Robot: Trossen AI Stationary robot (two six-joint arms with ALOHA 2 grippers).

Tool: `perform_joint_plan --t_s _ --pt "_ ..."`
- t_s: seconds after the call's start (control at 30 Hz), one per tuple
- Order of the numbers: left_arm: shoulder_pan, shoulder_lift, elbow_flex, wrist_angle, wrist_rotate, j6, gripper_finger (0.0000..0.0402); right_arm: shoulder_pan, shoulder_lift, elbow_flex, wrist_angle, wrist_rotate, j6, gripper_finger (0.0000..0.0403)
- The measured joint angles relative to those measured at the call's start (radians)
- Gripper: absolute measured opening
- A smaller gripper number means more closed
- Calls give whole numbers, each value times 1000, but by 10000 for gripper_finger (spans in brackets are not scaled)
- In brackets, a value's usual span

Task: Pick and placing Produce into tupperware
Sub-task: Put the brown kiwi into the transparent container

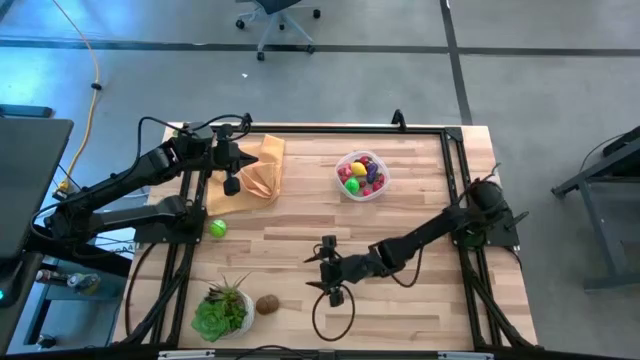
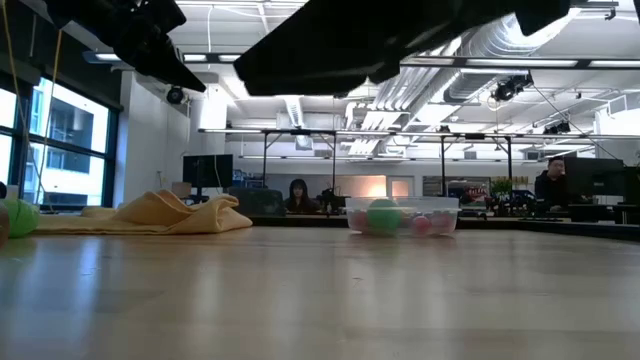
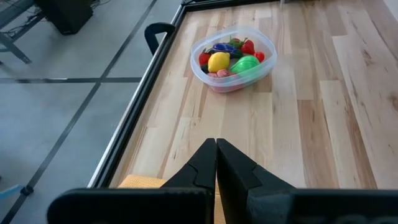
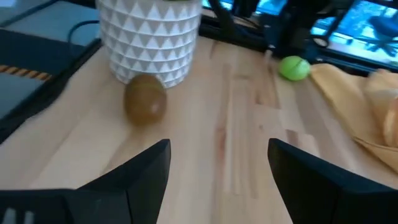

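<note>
Two pieces of produce are not yet in the tupperware, so the job looks near its end, with the reach for the next piece in hand. Largest first: the wooden surface [image 1: 420, 260] carries everything. On it, toward the left arm's side, lies the tan-orange cloth [image 1: 262, 172], and near the front edge stands the leafy plant [image 1: 222, 308] in its white pot [image 4: 152, 37]. The tupperware [image 1: 361, 176] sits toward the far side, well apart from both arms, already holding a heap of yellow, green, red and purple pieces.

Right pincer [image 1: 331, 268] hangs over the bare middle of the surface with its fingers spread wide and nothing between them. The brown fruit [image 4: 145, 98] lies ahead of it, just beside the white pot, perhaps touching it; I cannot tell which. The green ball [image 1: 217, 228] lies farther off, near the cloth's edge.

Left pincer [image 1: 231, 185] waits above the cloth, fingers pressed together and empty.

Next move, as I judge it: advance the right pincer and lower it so the fingers straddle the brown fruit. The pot standing so close leaves little room for a finger on that side, and a round fruit may roll away if nudged
</note>
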Motion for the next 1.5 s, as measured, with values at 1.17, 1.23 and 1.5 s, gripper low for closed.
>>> perform_joint_plan --t_s 1.17,1.23,1.5 --pt "0 0 0 0 0 0 3 -59 457 803 -565 -366 -74 261" --pt "0 0 0 0 0 0 3 -61 490 878 -626 -365 -86 261" --pt "0 0 0 0 0 0 3 -65 549 1005 -695 -406 -90 261"
